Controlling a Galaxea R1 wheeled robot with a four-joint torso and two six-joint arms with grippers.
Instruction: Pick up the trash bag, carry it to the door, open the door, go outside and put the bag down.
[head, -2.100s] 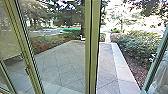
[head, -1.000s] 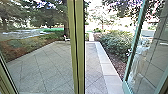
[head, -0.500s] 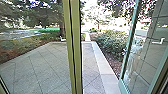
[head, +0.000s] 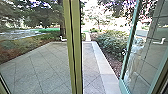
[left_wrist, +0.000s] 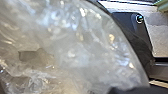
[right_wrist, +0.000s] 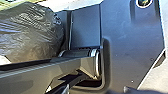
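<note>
Crinkled, rounded trash bag beside the robot's dark plate; its long axis unclear; cannot tell how far open either hand is, or what it holds; glass door stands open.

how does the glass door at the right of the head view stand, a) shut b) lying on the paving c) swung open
c, since a wide gap between the door and the green post looks straight out onto the paving.
</note>
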